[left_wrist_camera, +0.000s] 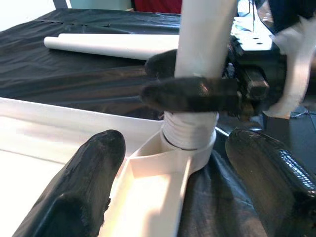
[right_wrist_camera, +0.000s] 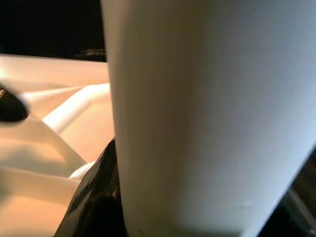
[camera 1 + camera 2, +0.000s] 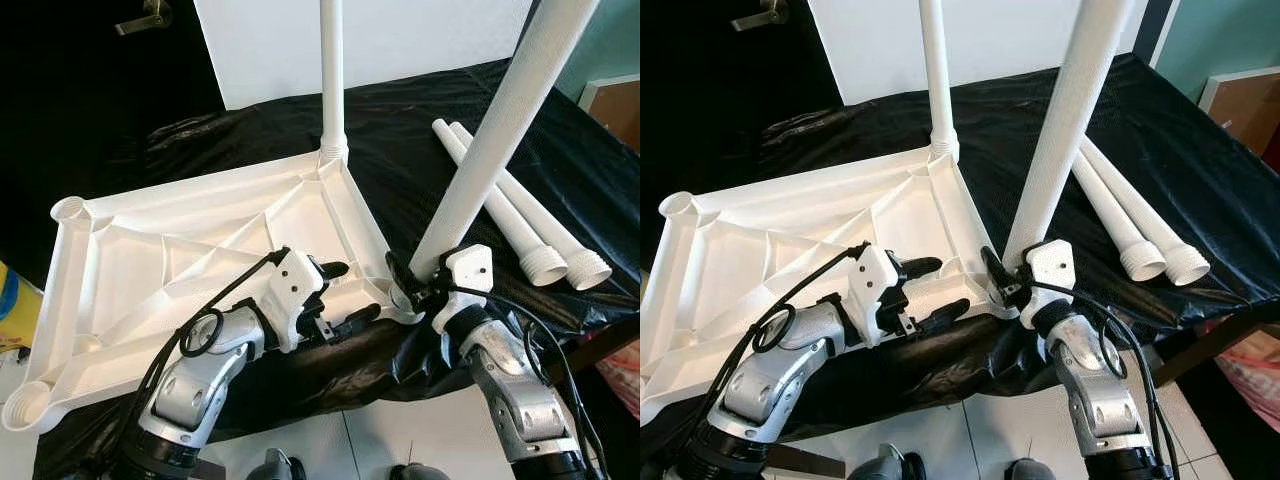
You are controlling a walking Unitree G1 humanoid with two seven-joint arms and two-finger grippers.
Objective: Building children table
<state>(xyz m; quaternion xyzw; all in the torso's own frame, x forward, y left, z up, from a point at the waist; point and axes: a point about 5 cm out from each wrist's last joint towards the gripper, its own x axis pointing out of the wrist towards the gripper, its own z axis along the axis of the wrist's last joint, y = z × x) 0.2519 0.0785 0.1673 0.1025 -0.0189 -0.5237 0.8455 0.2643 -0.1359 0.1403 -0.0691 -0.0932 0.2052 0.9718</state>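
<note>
Item: leg (image 3: 500,130), white plastic tube, long, threaded at its lower end. Position: standing tilted in the near-right corner socket (image 1: 190,148) of the tabletop (image 3: 180,260), threads partly showing above the socket rim, so by the look of it not yet screwed home. Handling: likely light and stiff, smooth-walled and somewhat slippery; the long free end gives leverage, so a hold low down, just above the threads, seems best for turning without cross-threading.

Right gripper (image 3: 412,285): clamped around the leg just above the threads, one finger each side.

Left gripper (image 3: 345,297): released, fingers (image 1: 94,173) spread, resting over the tabletop's near edge just beside the socket, gripping nothing.

Tabletop: white moulded plastic, lying underside up, ribs showing, a round socket at each corner. Probably light but rigid; the ribs and rim offer a hold for steadying it against the twist.

Fitted leg (image 3: 332,70): upright in the far corner socket.

Spare legs (image 3: 520,225): two, lying side by side on the cloth to the right, threaded ends toward the robot, well apart from the tabletop.

Cloth (image 3: 420,170): black, glossy, wrinkled sheet covering the work surface; likely slick, so the tabletop may slide when torque is applied.
</note>
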